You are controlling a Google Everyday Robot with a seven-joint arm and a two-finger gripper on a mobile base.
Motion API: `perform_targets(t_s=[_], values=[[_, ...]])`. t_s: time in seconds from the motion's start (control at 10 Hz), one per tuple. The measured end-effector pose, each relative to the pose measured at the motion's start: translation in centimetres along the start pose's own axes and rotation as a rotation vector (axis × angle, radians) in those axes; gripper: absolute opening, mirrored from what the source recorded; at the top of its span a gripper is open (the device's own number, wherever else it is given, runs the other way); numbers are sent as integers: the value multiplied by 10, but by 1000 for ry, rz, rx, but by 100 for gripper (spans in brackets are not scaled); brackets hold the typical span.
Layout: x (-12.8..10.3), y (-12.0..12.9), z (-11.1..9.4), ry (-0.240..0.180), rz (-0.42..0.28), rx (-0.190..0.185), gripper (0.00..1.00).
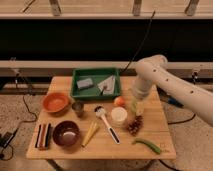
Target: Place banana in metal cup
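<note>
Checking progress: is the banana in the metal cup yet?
No, the banana lies on the table beside the dark bowl, with the gripper over by the light-green cup.

Yellow banana [90, 134] — grey metal cup [78, 108]
</note>
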Motion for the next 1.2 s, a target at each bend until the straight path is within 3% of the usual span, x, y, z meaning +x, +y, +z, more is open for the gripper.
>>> perform_targets(t_s=[0.4, 0.6, 1.2], values=[[-64, -9, 35, 48, -150, -65, 80], [-76, -6, 52, 55, -187, -90, 80], [-147, 6, 85, 7, -295, -110, 80]])
